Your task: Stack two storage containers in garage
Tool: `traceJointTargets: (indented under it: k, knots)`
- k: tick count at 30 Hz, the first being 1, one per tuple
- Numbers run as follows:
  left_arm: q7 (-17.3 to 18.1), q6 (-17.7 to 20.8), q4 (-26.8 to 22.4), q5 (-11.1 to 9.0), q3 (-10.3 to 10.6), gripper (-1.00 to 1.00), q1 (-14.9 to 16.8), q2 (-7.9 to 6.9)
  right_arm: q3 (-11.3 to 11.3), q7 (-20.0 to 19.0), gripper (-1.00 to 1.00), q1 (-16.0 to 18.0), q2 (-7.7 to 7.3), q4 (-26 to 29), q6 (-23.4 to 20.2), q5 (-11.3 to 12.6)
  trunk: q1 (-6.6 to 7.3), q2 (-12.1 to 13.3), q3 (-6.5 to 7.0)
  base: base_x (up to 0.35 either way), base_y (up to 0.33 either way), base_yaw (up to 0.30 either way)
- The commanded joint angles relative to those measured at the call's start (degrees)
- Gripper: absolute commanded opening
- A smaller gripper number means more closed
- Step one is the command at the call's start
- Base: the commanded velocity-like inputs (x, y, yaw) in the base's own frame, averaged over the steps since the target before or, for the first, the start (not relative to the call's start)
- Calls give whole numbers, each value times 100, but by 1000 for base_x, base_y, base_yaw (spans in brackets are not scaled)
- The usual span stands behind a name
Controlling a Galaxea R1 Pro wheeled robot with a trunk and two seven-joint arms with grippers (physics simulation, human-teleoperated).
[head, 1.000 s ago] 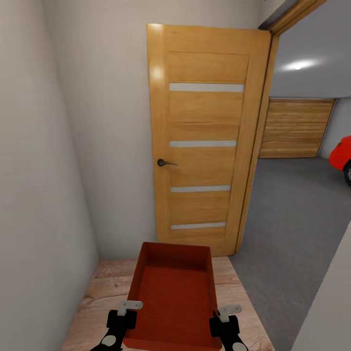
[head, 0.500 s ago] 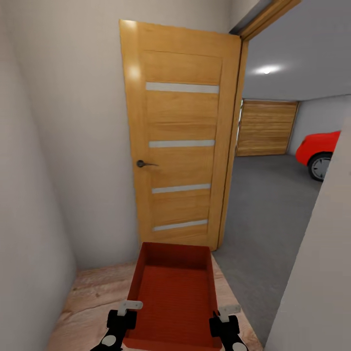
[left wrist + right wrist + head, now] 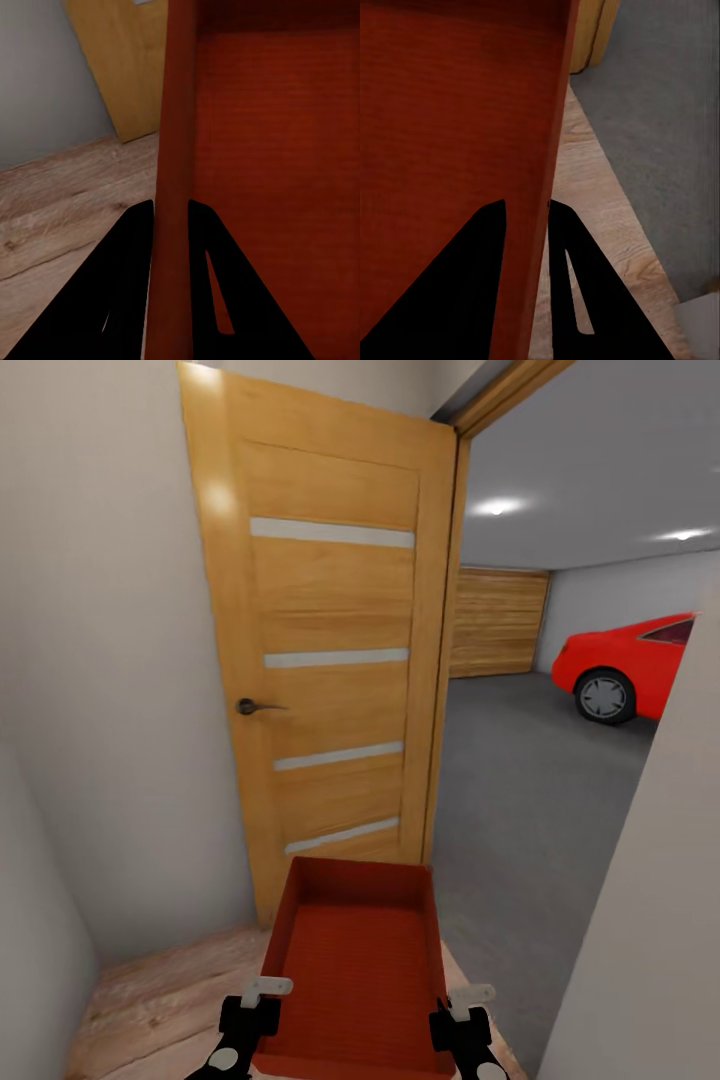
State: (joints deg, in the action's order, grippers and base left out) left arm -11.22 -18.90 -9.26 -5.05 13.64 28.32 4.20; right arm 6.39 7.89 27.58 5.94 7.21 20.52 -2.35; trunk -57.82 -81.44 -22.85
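Orange-red and open at the top, the storage container [image 3: 356,970] we are carrying is showing a bare ribbed bottom with nothing lying in it. It is hanging low in front of us, above the light wood plank floor [image 3: 160,1005], its long sides running away from us towards the doorway.

We are gripping it from both sides. Our left gripper [image 3: 258,1012] is pinching the container's left wall near the near end; in the left wrist view its two black fingers [image 3: 120,285] are pressing on either side of that thin wall [image 3: 174,172]. Our right gripper [image 3: 462,1015] is doing the same on the right wall, its fingers [image 3: 574,292] clamping the wall edge [image 3: 551,150] between them.

Compared with the earlier frames, the whole view is swinging to the right: the orange-wood door [image 3: 325,660] with its frosted strips is sliding leftward, and the garage is opening up beyond it. More of the dark grey concrete floor [image 3: 520,780] and the red car [image 3: 625,665] is now showing. The container and both grippers are keeping the same place in our view.
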Motion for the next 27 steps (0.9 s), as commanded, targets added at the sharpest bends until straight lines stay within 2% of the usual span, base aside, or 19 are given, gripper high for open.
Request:
traceJointTargets:
  k: [1, 6, 18, 27]
  knots:
    - [-46, -7, -108, -269, -256, -100, 7, 13, 22, 64, -100, 1, 4, -8, -5, -55, -3, -3, -7, 317, 12, -277]
    - [-47, -9, -108, -269, -257, -100, 7, 8, 20, 62, -100, 1, 4, -3, -5, -55, -3, -3, -7, 170, 5, -277]
    - [-47, -7, -111, -270, -263, -100, 7, 4, 20, 63, -100, 1, 4, -1, -5, -55, -3, -3, -7, 31, 0, -277]
    - [-47, 0, -111, -277, -274, -100, 7, 7, 26, 63, -100, 1, 4, -1, -5, -55, -3, -3, -7, 287, 0, -277]
